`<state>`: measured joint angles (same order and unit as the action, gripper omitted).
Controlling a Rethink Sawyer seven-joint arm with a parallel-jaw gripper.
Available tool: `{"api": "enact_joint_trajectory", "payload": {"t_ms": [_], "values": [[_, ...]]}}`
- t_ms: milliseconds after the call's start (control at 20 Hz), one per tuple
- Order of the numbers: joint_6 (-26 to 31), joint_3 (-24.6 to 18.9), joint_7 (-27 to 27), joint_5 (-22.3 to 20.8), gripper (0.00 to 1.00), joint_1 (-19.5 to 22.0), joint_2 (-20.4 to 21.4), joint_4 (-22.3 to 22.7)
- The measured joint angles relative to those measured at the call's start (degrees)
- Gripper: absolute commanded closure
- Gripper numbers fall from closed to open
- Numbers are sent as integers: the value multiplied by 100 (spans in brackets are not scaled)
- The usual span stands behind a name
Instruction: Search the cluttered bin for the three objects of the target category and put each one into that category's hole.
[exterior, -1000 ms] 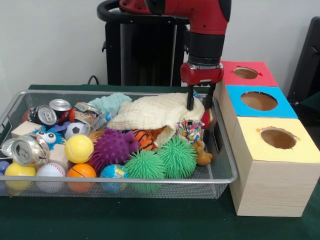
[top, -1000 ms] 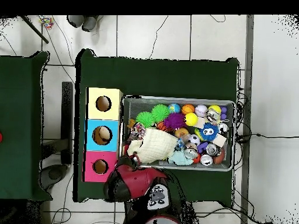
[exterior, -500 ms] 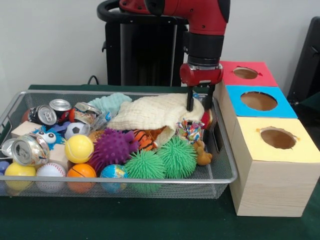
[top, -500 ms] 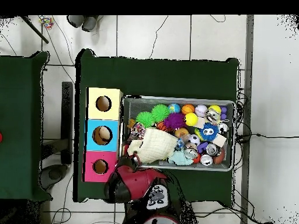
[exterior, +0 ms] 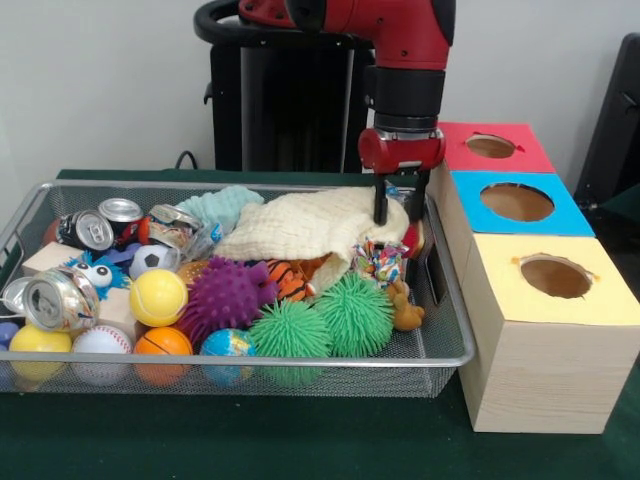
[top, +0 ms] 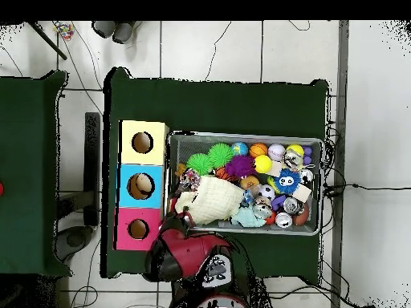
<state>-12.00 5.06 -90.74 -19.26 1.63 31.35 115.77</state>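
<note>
Front view, left to right. A wire mesh bin [exterior: 455,330] sits on the green worktop [exterior: 300,450]. At its left end lie crushed drink cans [exterior: 62,298], a white baseball [exterior: 100,343], a yellow ball [exterior: 38,340] and a blue googly-eyed toy [exterior: 95,272]. Further along the near side are a yellow tennis ball [exterior: 158,296], a small basketball [exterior: 163,343], a purple spiky ball [exterior: 228,293], a globe ball [exterior: 228,344] and two green spiky balls [exterior: 325,320]. A teal cloth [exterior: 222,205] lies at the far side. A cream cloth [exterior: 310,225] is draped over the middle and right of the heap, with a striped orange toy [exterior: 290,278] partly under its near edge. A multicoloured rope knot [exterior: 380,262] lies just beside the cloth's right corner, and a small brown figure [exterior: 405,310] rests against the bin's right wall.

The red and black arm [exterior: 405,60] comes down vertically over the bin's far right corner, wrist pointing straight down. The tool [exterior: 397,205] has its two black fingers [exterior: 380,200] spread apart, tips at the cream cloth's right end, one touching the fabric; nothing is held between them.

Right of the bin stand three wooden boxes in a row, each with a round hole on top: yellow box [exterior: 560,285] nearest, blue box [exterior: 520,205] in the middle, red box [exterior: 495,148] farthest. The arm stands just beside the red box.

The overhead view shows the same layout, with the tool [top: 180,213] at the bin corner nearest the red box [top: 137,228].
</note>
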Motion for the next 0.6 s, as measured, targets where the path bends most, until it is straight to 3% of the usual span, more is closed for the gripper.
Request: {"api": "enact_joint_trajectory", "payload": {"t_ms": [600], "values": [[-391,64,0,-69,0,26,-240,1]]}}
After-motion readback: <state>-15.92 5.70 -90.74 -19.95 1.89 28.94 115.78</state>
